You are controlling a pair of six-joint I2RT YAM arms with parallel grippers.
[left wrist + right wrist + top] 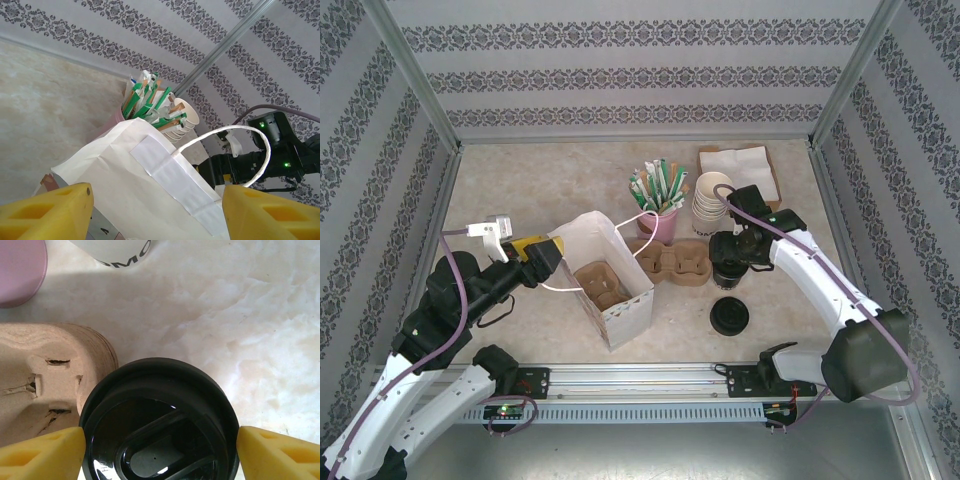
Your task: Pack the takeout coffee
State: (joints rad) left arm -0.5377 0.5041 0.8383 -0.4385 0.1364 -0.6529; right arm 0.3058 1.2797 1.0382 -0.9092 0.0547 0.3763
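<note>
The takeout coffee (pixel 159 390), a dark cup with a glossy black lid, stands on the table just right of the cardboard carriers (pixel 670 262). My right gripper (pixel 160 456) is open straight above it, one yellow finger (pixel 45 454) close beside each side of the lid's rim. In the top view this gripper (pixel 731 256) covers most of the cup (pixel 727 279). The white paper bag (pixel 628 312) stands open at mid-table with a cardboard carrier (pixel 600 285) inside. My left gripper (pixel 544 254) is open at the bag's left wall (pixel 120 175), its fingers spread either side of the taped panel.
A loose black lid (pixel 729 317) lies near the front, right of the bag. A stack of cream cups (pixel 711 197), a pink cup of stir sticks (pixel 657 212) and napkins (pixel 740 163) stand behind. The bag's white cord handle (pixel 252 134) arches up. Patterned walls close in three sides.
</note>
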